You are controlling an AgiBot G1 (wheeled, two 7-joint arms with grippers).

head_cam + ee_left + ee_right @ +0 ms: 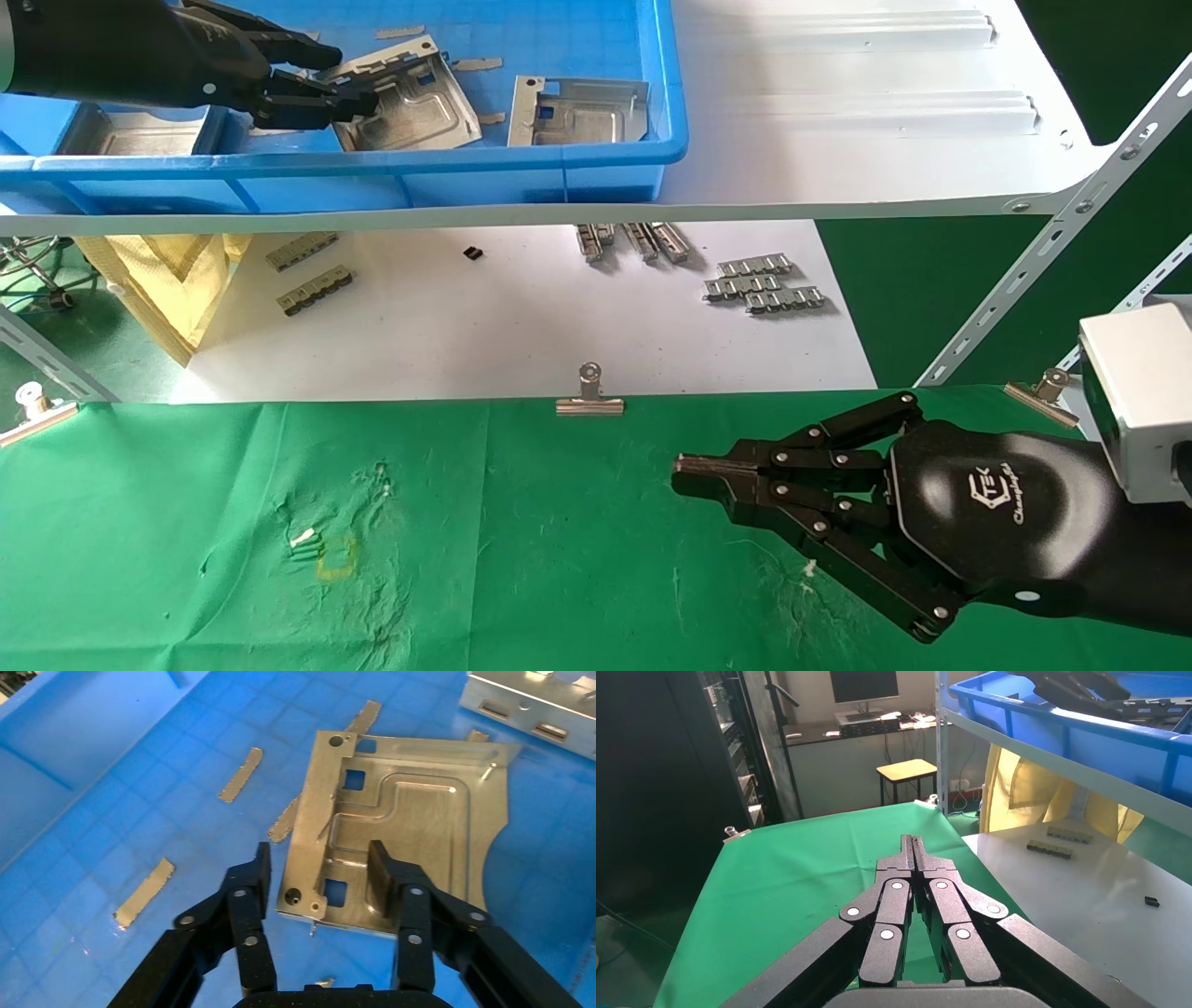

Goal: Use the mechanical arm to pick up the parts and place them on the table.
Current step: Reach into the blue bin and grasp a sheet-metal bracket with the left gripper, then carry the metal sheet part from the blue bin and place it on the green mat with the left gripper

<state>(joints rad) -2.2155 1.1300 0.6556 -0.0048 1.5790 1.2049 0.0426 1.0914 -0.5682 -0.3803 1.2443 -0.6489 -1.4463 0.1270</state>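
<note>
Three silvery parts lie in a blue bin [372, 172] on the shelf: one in the middle [410, 98], one to its right [577, 112], one at the left [140, 135]. My left gripper [321, 89] is open inside the bin. In the left wrist view the gripper [320, 860] straddles the near corner of the middle part [415, 818], one finger [383, 881] over the plate and the other [253, 881] over bare bin floor. Nothing is gripped. My right gripper [684, 471] hangs shut and empty over the green table [512, 559], also seen in the right wrist view [913, 843].
Grey tape pieces [241, 775] lie on the bin floor. The bin stands on a white shelf board [838, 112]. Below it, a white sheet [521, 335] carries ribbed metal strips [764, 284]. Binder clips [589, 396] line the table's far edge. A slanted shelf strut [1052, 252] stands at the right.
</note>
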